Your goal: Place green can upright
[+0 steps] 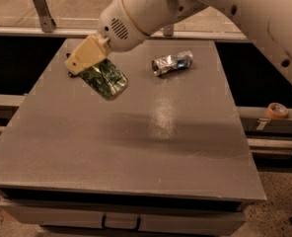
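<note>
You see one gripper [92, 67] over the far left part of the table [136, 152], and its tan fingers [86, 56] pinch the one green can [106, 80]. The can hangs tilted, its lower end toward near right, and it seems not to touch the table. One crushed silver can [172, 63] lies on the table to the right, well apart. One tape roll [276, 110] sits off the table at the right edge.
</note>
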